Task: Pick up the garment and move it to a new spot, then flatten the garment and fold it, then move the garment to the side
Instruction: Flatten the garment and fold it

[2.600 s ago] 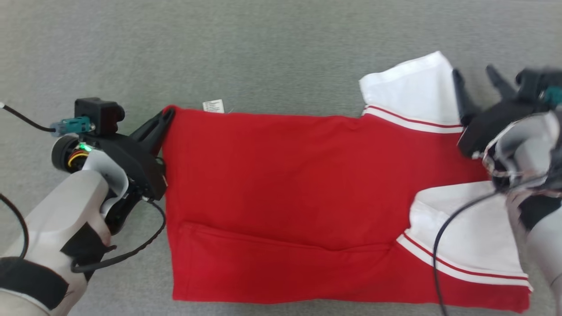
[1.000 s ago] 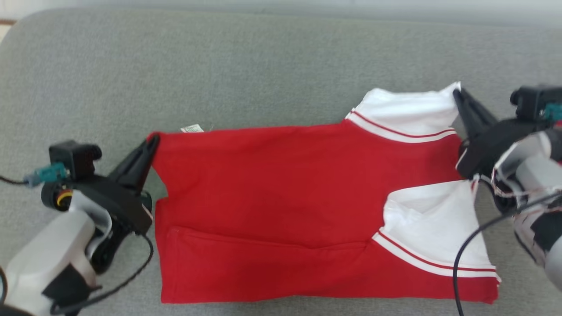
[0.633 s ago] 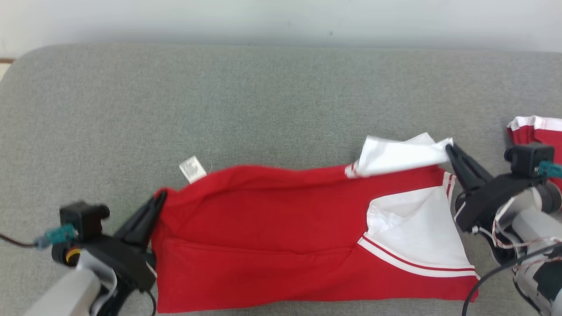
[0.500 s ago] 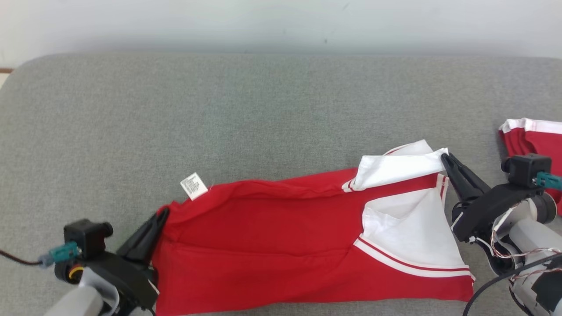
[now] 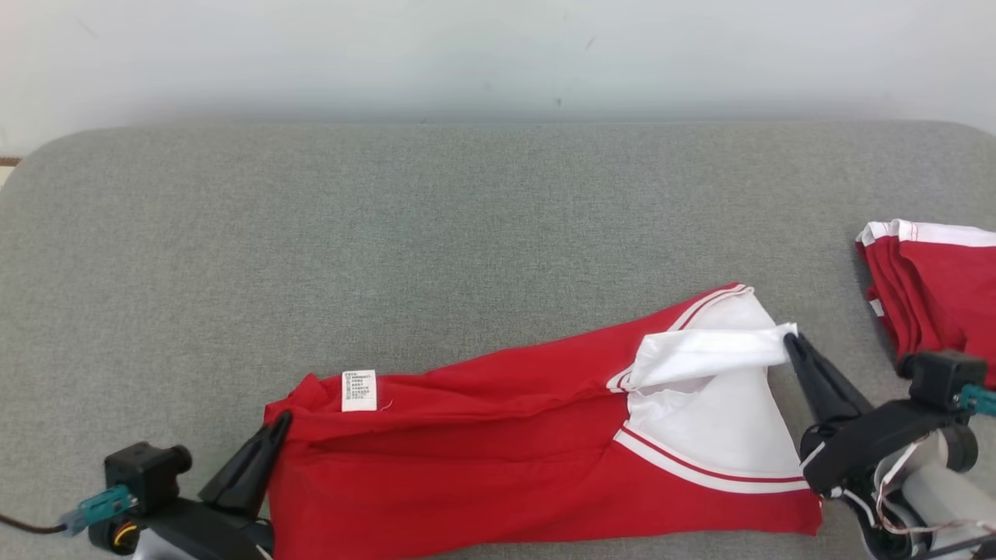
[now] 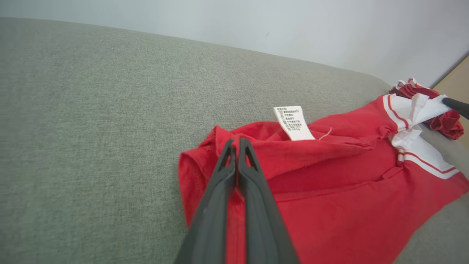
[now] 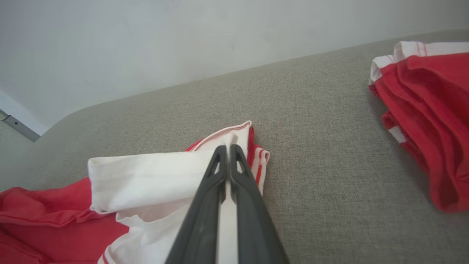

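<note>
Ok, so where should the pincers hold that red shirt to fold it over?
By the shirt's lifted edge, at both ends: left pincer on the hem corner beside the label, right pincer on the white sleeve edge, each coming from its own side. It lies long across the cushion, so end grips should keep the fold straight.

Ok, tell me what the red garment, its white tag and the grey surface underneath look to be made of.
The garment: soft matte knit, likely cotton or a blend; it drapes and creases limply. The tag: thin printed fabric label, possibly synthetic; flat with small dark print. The grey surface: matte woven upholstery cloth, judging by its speckled weave.
</note>
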{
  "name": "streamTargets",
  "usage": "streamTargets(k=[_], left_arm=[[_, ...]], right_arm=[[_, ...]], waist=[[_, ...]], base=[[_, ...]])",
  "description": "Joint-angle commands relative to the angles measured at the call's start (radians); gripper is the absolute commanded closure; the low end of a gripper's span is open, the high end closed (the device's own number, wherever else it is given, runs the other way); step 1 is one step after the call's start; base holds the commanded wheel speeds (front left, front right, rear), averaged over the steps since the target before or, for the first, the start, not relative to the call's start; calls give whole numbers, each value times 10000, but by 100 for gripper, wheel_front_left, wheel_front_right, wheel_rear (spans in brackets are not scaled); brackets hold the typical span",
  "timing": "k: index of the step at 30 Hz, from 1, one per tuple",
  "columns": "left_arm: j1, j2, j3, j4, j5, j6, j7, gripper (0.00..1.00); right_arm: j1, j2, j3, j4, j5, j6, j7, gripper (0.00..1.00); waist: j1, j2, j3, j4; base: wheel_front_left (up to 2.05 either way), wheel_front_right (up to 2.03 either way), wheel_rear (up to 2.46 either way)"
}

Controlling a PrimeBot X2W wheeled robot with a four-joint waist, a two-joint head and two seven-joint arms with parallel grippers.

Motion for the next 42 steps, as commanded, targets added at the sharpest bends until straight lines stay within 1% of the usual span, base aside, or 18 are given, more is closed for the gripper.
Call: streamTargets(k=[1, 9, 15, 19, 21, 22, 23, 24, 25, 26, 27, 30, 32, 35, 37, 39, 42], left_arm=[[304, -6, 265, -50, 107, 3, -38, 100], [771, -88, 848, -241, 463, 3, -39, 100], [996, -180, 1095, -407, 635, 5, -39, 100], [1244, -239, 1063, -442, 736, 3, -39, 100], [1342, -299, 1084, -391, 739, 3, -39, 94], [1391, -340, 1112, -360, 747, 3, -39, 81], [1467, -381, 1130, -333, 783, 3, -39, 70], [1558, -429, 1125, -315, 792, 3, -39, 68], [1647, -456, 1132, -253, 811, 3, -39, 65], [1726, -464, 1192, -150, 885, 3, -39, 55], [1826, -567, 1514, 67, 1180, 3, -39, 0], [2173, -1016, 2593, 258, 1966, 19, -39, 0], [2515, -1366, 3472, 187, 2586, 125, -39, 0], [2992, -1938, 4623, -34, 3471, 116, -39, 0], [3327, -2440, 5150, -280, 3986, 106, -37, 0], [3537, -2691, 5595, -398, 4382, 66, -39, 0], [3629, -3120, 5946, -527, 4876, 16, -39, 0]], right_arm=[[315, 125, -177, -185, -153, -15, -42, 100], [1081, 367, -981, -712, -538, -15, -43, 100], [1636, 469, -1519, -1008, -739, -15, -43, 100], [1974, 515, -1639, -1177, -806, -15, -43, 100], [2118, 520, -1587, -1161, -828, -15, -43, 100], [2166, 534, -1588, -1130, -820, -15, -43, 100], [2231, 555, -1567, -1091, -804, -15, -43, 100], [2310, 581, -1518, -1032, -742, -15, -44, 100], [2381, 602, -1463, -935, -629, -15, -42, 68], [2390, 571, -1419, -829, -657, -15, -44, 11], [2396, 613, -1550, -769, -686, -15, -44, 0], [2640, 743, -2028, -716, -876, -15, -42, 0], [2772, 839, -2527, -744, -1204, -15, -44, 0], [3030, 1092, -3256, -746, -1834, -13, -44, 0], [3140, 1311, -3601, -667, -2232, -13, -42, 0], [3109, 1537, -3831, -572, -2562, -12, -42, 0], [2919, 1799, -3870, -326, -2995, -12, -44, 0]], waist=[[1, 1, -48, -35], [1, 1, -145, -116], [1, 1, -247, -143], [1, 1, -339, -163], [1, 1, -383, -159], [1, 1, -404, -155], [1, 1, -430, -155], [1, 1, -451, -152], [1, 1, -476, -146], [1, 1, -508, -135], [1, 1, -572, -110], [1, 1, -716, -76], [1, 1, -813, -76], [1, 1, -907, -69], [1, 1, -963, -52], [1, 1, -968, -19], [1, 1, -930, 87]], base=[[0, 0, 0], [0, 0, 0], [0, 0, 0], [0, 0, 0], [0, 0, 0], [0, 0, 0], [0, 0, 0], [0, 0, 0], [0, 0, 0], [0, 0, 0], [0, 0, 0], [0, 0, 0], [0, 0, 0], [0, 0, 0], [0, 0, 0], [0, 0, 0], [0, 0, 0]])
